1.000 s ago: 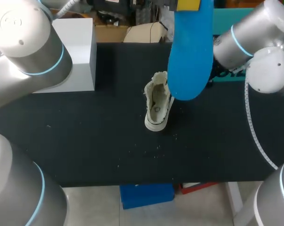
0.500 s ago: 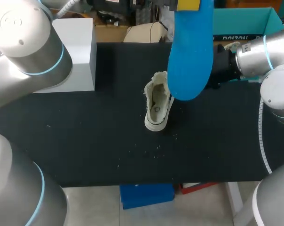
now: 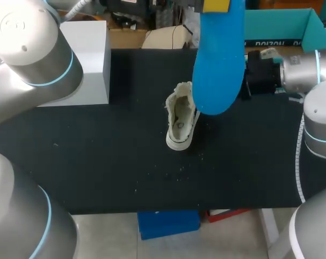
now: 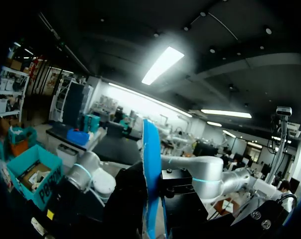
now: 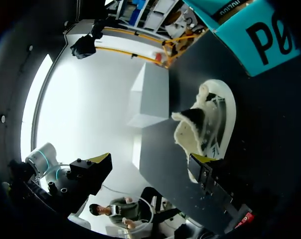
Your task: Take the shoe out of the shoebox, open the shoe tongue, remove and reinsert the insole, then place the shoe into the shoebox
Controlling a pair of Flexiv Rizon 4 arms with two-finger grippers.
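A cream shoe [image 3: 180, 121] lies on the black table [image 3: 98, 162], its opening up. High above it hangs the blue insole [image 3: 219, 59], and my left gripper [image 3: 216, 5] is shut on the insole's upper end. In the left wrist view the insole [image 4: 151, 174] shows edge-on between the fingers. My right gripper [image 3: 255, 73] stands to the right of the shoe, beside the teal shoebox [image 3: 282, 27]. In the right wrist view my right gripper [image 5: 150, 169] is open and holds nothing. The shoe [image 5: 210, 124] lies just ahead of one yellow-tipped finger [image 5: 203, 160], and the shoebox [image 5: 260, 35] is beyond it.
A white box [image 3: 87, 59] stands at the table's back left, also seen as the white box [image 5: 150, 94] past the shoe. Small crumbs lie on the table in front of the shoe.
My right arm has risen a little and turned its wrist, so its black gripper now shows beside the shoebox. The insole, left gripper and shoe have not moved.
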